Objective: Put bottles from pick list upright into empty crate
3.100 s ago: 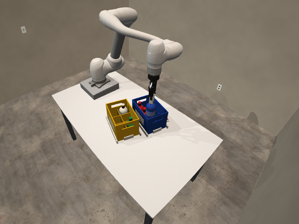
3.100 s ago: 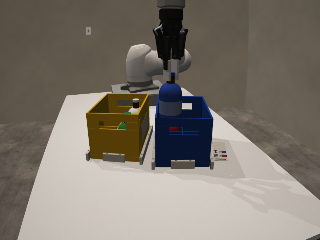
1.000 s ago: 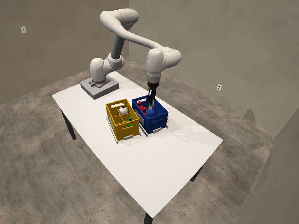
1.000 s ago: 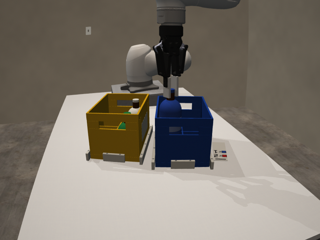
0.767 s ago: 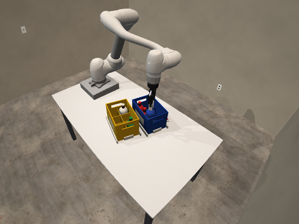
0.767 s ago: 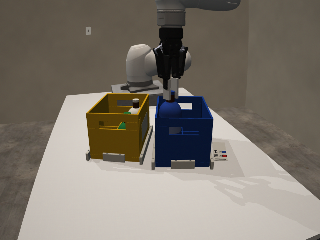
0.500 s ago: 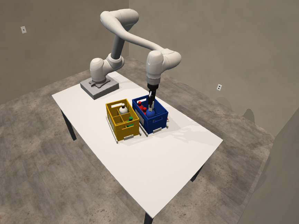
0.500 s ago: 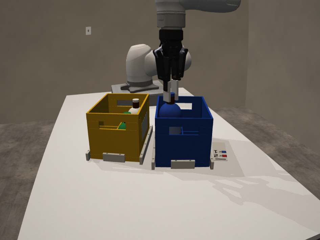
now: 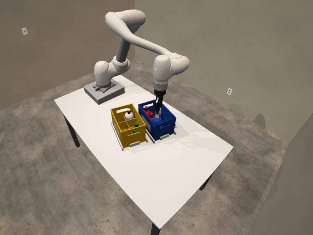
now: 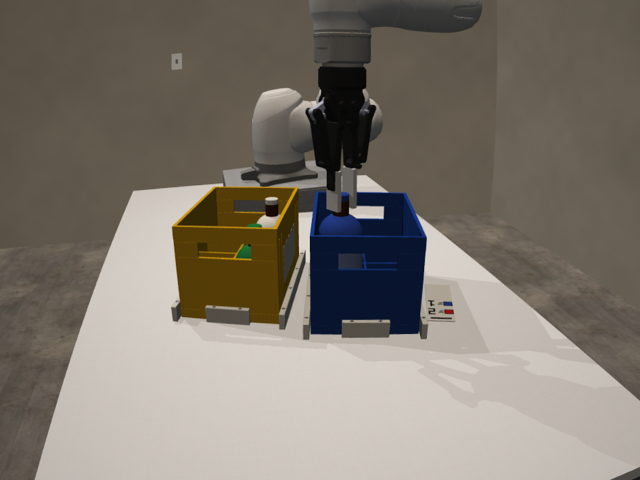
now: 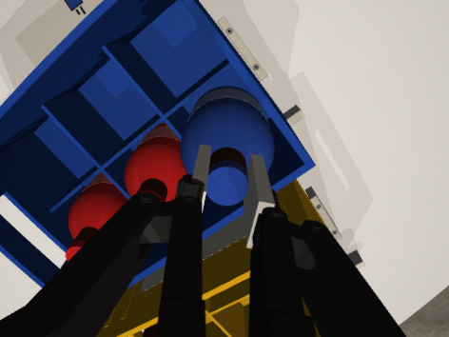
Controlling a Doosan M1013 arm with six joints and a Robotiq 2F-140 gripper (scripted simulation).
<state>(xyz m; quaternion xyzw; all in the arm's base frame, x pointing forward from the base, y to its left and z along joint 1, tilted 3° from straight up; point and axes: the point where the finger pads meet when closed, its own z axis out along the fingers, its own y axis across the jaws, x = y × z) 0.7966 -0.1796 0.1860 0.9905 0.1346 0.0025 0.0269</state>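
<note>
My gripper point(image 9: 158, 115) point(image 10: 341, 202) point(image 11: 227, 168) is shut on the neck of a blue bottle point(image 9: 157, 120) point(image 10: 339, 227) point(image 11: 228, 128). The bottle is upright, mostly inside a corner compartment of the blue crate point(image 9: 163, 132) point(image 10: 367, 299) point(image 11: 304, 168); whether its base touches the bottom is hidden. Two red bottles point(image 9: 146, 110) point(image 11: 154, 164) stand in that row. The yellow crate point(image 9: 134, 139) point(image 10: 227, 284) holds a white bottle point(image 9: 128, 115) point(image 10: 268, 222) and a green bottle point(image 9: 135, 126) point(image 10: 245, 252). The pick list point(image 10: 438, 293) point(image 11: 45, 30) reads red 2, blue 1.
The crates stand side by side, level, between small pale stop blocks point(image 9: 134, 144) point(image 10: 365, 328) point(image 11: 243, 48) on the white table point(image 9: 147, 171) point(image 10: 258, 403). The blue crate's other row of compartments is empty. The yellow crate's wall is close beside the held bottle.
</note>
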